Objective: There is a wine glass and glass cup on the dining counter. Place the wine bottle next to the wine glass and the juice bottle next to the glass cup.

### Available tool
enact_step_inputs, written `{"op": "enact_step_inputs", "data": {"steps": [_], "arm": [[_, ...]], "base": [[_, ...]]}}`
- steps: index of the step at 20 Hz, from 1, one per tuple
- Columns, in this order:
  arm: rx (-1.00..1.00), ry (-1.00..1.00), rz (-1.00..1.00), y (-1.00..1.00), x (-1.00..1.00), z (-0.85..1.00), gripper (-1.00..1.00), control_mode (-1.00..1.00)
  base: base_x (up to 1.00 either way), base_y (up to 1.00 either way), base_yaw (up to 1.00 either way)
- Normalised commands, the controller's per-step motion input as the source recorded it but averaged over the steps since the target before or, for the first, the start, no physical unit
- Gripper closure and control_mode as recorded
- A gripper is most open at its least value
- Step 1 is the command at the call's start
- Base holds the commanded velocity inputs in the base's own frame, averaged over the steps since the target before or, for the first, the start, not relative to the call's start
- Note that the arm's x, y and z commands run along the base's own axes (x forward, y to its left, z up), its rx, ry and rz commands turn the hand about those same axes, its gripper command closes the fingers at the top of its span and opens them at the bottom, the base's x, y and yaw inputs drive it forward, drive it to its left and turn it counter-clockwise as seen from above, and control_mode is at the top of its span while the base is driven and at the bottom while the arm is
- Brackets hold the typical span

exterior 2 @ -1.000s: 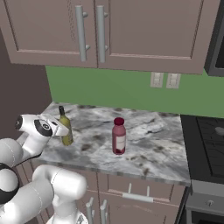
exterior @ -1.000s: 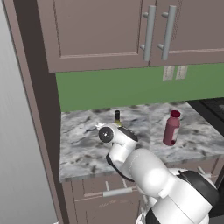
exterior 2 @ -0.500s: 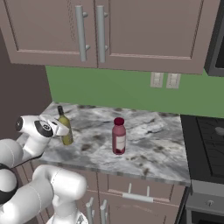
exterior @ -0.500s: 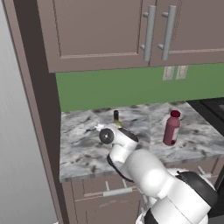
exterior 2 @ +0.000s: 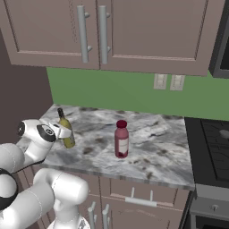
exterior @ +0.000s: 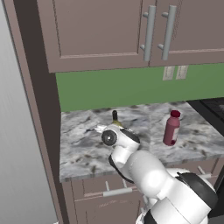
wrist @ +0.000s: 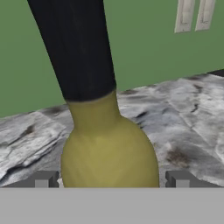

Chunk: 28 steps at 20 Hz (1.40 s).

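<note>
Wine bottle: the slim olive-yellow glass bottle with a narrow black neck (wrist: 109,157) leans a little to the left on the marbled grey-white wall counter over brown cabinets (exterior 2: 147,152), near its left end.
Juice bottle: the small dark red bottle with a round maroon cap (exterior 2: 121,139) stands well apart from it, at about 3 o'clock of the wine bottle in the right base view.
Gripper: the two-finger gripper (wrist: 111,178) brackets the wine bottle's shoulder, one dark tip at 8 o'clock and one at 4 o'clock of the glass.
Fingers: wide, with a visible gap on each side (no contact with the glass shows).
Risk, tipping: the bottle is tall and slim; a tip touching one side first could likely push it over.
Risk, slip: the shoulder tapers, so a grip this high may slide upward on smooth glass.
Risk, placement: neither bottle is on the dining counter yet.
</note>
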Motion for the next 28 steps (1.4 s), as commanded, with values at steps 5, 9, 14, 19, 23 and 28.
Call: {"op": "enact_step_inputs", "data": {"steps": [5, 9, 14, 19, 23, 28], "arm": [[0.00, 0.00, 0.07, 0.00, -0.05, 0.00, 1.00, -1.00], [0.00, -0.08, 0.02, 0.03, -0.19, 0.18, 1.00, -1.00], [0.00, -0.12, 0.00, 0.06, -0.24, 0.29, 1.00, -1.00], [0.06, -0.03, 0.00, 0.04, -0.22, 0.36, 1.00, -1.00], [0.15, 0.01, 0.00, 0.00, -0.24, 0.40, 1.00, -1.00], [0.19, 0.04, 0.00, 0.00, -0.30, 0.37, 1.00, -1.00]], "base": [[0.00, 0.00, 0.00], [0.00, 0.00, 0.00], [0.00, 0.00, 0.00], [0.00, 0.00, 0.00], [0.00, 0.00, 0.00], [0.00, 0.00, 0.00]]}}
